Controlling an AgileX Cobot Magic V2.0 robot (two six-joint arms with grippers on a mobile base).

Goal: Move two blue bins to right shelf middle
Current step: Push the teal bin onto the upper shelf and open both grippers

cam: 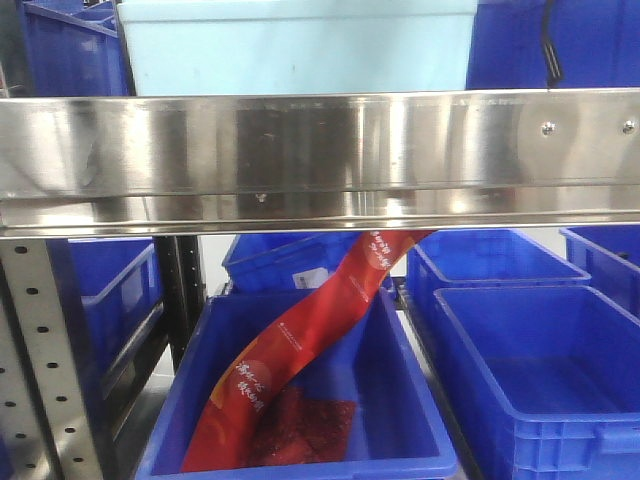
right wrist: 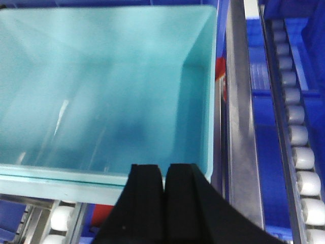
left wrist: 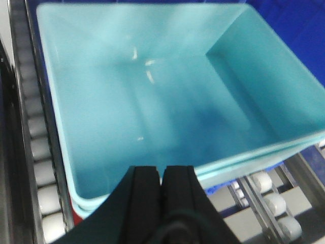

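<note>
Left wrist-mounted view puts my left tool [left wrist: 162,175] just above the near rim of a pale teal bin [left wrist: 152,91], its two black fingers pressed together with only a hairline between them and nothing caught in it. My right tool [right wrist: 163,175] reads the same from its own camera: narrowed to a slit, empty, hanging over the near right corner of that bin's rim. The bin looks empty and sits on a roller lane [right wrist: 297,132], with dark blue bins [right wrist: 315,30] beside it.

From the front camera the same pale bin [cam: 300,40] stands on the upper level behind a steel rail [cam: 320,150]. Below, several blue bins rest on the lower level; the nearest one [cam: 400,400] holds a red printed banner [cam: 300,345] draped down into it, and an empty one [cam: 540,380] sits to its right.

I judge the task barely begun: neither tool grips a bin. Which shelf counts as the right middle I cannot tell from these views, so I can't confirm any bin delivered.
</note>
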